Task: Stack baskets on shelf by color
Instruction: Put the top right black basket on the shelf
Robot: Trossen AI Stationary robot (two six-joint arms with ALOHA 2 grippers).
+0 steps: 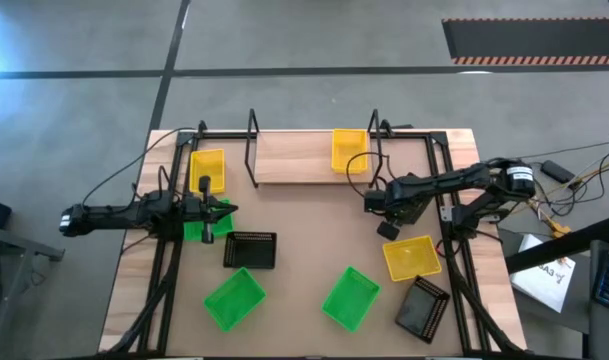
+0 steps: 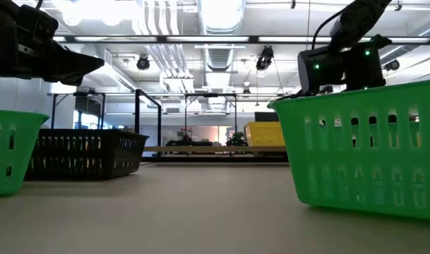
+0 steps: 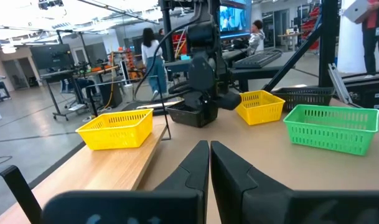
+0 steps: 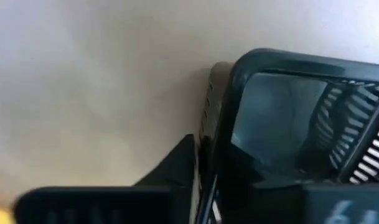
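The shelf (image 1: 304, 158) is a light board with black wire ends at the far side; one yellow basket (image 1: 349, 150) stands on its right part. My right gripper (image 1: 384, 212) is just near of the shelf's right end, shut on a black basket (image 3: 192, 115). My left gripper (image 3: 209, 158) is shut and holds nothing; it hovers over a green basket (image 1: 197, 228) at the table's left. Another yellow basket (image 1: 206, 170) sits left of the shelf. On the table lie two green baskets (image 1: 234, 300) (image 1: 351, 297), two black ones (image 1: 250, 250) (image 1: 424, 308) and a yellow one (image 1: 412, 257). My right gripper pinches the black basket's side wall at its rim (image 4: 223, 106), one finger (image 4: 177, 168) outside and the other inside. The fingers come from above. The basket stands on the table under the gripper.
Black rails (image 1: 169, 250) (image 1: 454, 250) run along both table sides. The shelf's middle and left part are bare board. In the low view a green basket (image 2: 363, 155) hides the right gripper's fingers. People (image 3: 155, 59) move in the room beyond the table.
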